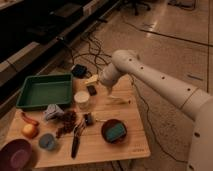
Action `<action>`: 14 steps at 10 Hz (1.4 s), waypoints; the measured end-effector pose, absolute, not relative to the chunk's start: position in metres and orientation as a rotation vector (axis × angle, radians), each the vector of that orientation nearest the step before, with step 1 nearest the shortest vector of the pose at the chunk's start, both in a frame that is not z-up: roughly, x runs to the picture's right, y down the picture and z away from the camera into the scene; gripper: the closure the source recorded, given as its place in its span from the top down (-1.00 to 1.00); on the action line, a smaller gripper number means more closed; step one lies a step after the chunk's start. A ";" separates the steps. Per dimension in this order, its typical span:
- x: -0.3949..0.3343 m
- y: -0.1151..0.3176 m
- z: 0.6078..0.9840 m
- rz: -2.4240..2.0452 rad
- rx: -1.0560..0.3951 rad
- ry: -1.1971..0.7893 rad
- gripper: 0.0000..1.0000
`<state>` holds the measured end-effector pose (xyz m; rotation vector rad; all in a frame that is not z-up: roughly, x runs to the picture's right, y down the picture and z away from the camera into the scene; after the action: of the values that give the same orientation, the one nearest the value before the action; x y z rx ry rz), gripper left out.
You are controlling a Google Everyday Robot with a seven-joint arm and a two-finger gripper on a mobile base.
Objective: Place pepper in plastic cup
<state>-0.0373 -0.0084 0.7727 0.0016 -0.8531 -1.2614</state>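
The claw hangs over the far side of the wooden surface; open or closed, I cannot tell. Just nearer-left of it stands the pale plastic cup. Well left lies the slender, curved red pepper, beside a round orange fruit.

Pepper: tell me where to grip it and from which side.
Probably grip the pepper across its thin middle, from above, jaws across its length: it lies flat on the table, the round fruit close beside it. The gripper hangs over the table's far part.
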 end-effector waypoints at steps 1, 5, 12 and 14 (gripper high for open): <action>-0.039 -0.009 0.773 -1.274 0.002 -0.860 0.60; -0.076 -0.036 0.805 -1.350 -0.072 -1.015 0.60; -0.175 -0.051 0.830 -1.488 -0.207 -1.033 0.60; -0.173 -0.053 0.831 -1.487 -0.210 -1.029 0.60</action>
<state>-0.1727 -0.0527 0.8309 -0.2103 -1.0288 -1.4866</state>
